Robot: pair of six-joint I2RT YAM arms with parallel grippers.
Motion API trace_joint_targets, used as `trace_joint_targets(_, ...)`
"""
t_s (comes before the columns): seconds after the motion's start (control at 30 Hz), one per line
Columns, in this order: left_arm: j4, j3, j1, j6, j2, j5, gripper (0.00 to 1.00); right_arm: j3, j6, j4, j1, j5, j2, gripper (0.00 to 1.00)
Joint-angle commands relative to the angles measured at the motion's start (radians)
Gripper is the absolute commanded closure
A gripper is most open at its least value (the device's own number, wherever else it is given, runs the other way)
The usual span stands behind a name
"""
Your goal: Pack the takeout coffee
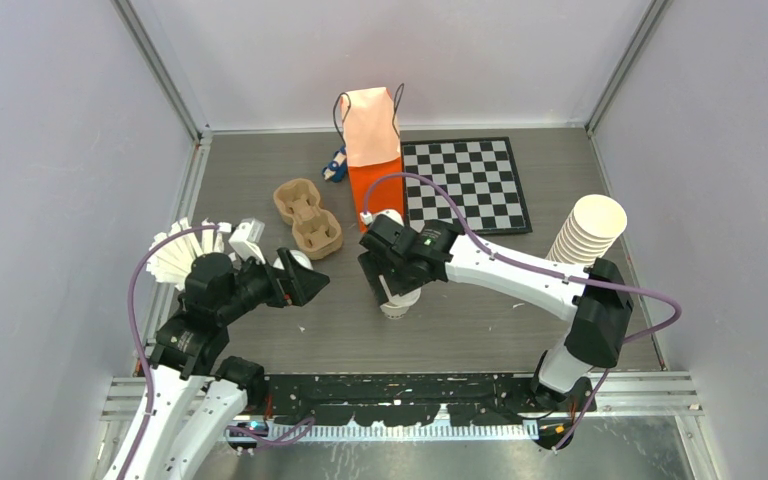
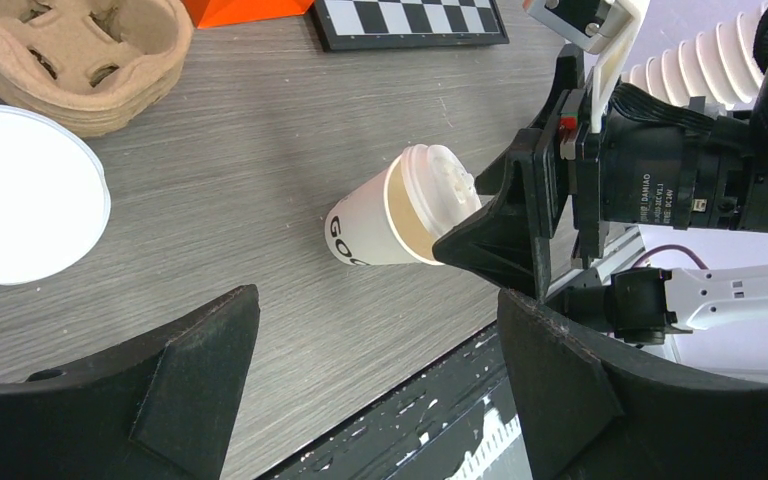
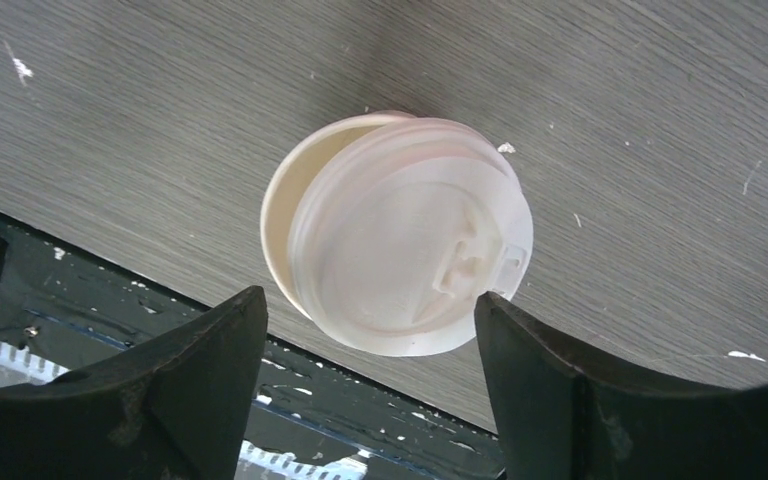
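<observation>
Coffee cup (image 3: 410, 240) stands mid-table, at 6 o'clock from the orange bag (image 1: 375, 180). Right claw (image 3: 365, 310) is spread over it; left claw (image 2: 375, 300) is spread, empty. Lower squarely, grip below the lid, squeeze lightly.

- The grey wood-grain table (image 1: 260, 180) carries everything.
- An orange paper bag (image 1: 374, 170) stands upright at the far middle.
- A chessboard (image 1: 470, 185) lies flat, just right of the bag.
- Cardboard cup carriers (image 1: 307, 217) lie left of the bag.
- A stack of lidless white cups (image 1: 587, 232) stands at the right side.
- Slim white pieces (image 1: 175, 255) lie fanned at the left.
- The takeout coffee (image 2: 380, 225) stands near the front middle.
</observation>
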Motion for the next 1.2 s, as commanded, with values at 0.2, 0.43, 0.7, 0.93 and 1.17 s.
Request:
trace_joint_targets(0.2,0.025,-0.004,0.003,0.001,0.017,0.025,0.10,-0.015,-0.010,0.114,-0.001,-0.106,-0.053,0.30)
trace_joint_targets(0.43,0.048,-0.008,0.003,-0.006,0.067,0.064,0.14,-0.011,-0.011,0.128,-0.002,-0.138,-0.051,0.34)
trace_joint_targets(0.7,0.113,-0.031,0.003,-0.046,0.123,0.102,0.18,-0.033,-0.022,0.169,-0.002,-0.192,-0.061,0.37)
trace_joint_targets(0.93,0.156,-0.048,0.003,-0.078,0.171,0.131,0.22,-0.056,-0.035,0.221,-0.002,-0.232,-0.067,0.37)
trace_joint_targets(1.17,0.168,-0.059,0.003,-0.071,0.177,0.124,0.23,-0.041,-0.049,0.217,-0.001,-0.211,-0.096,0.37)
